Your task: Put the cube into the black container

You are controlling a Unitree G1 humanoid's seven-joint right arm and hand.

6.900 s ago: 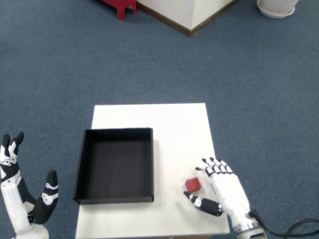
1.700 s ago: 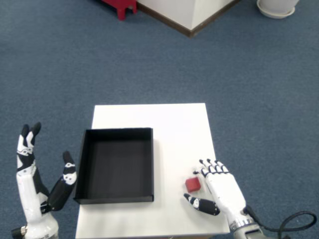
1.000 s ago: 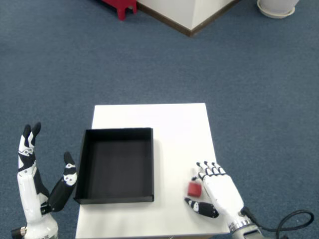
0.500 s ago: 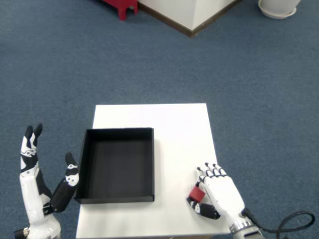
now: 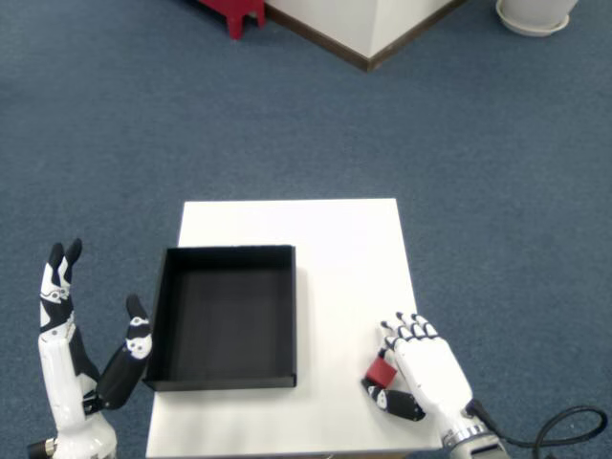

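Observation:
A small red cube (image 5: pixel 381 371) lies near the front right corner of the white table (image 5: pixel 335 249). My right hand (image 5: pixel 421 368) is closed around it, fingers curled over its far side and the black thumb under its near side, so only part of the cube shows. The black container (image 5: pixel 226 316), a shallow square tray with nothing in it, sits on the left half of the table, well to the left of the cube. My left hand (image 5: pixel 72 363) is raised beside the table's left edge, fingers spread, holding nothing.
Blue carpet surrounds the table. A white wall corner with dark skirting (image 5: pixel 368 33) and a red object (image 5: pixel 229 11) stand far back. A black cable (image 5: pixel 564 426) runs from my right wrist at the lower right.
My right hand has closed in on the cube: fingers and thumb drew together around it, and the cube shifted slightly toward the front. The left hand lifted over the longer span, then held still.

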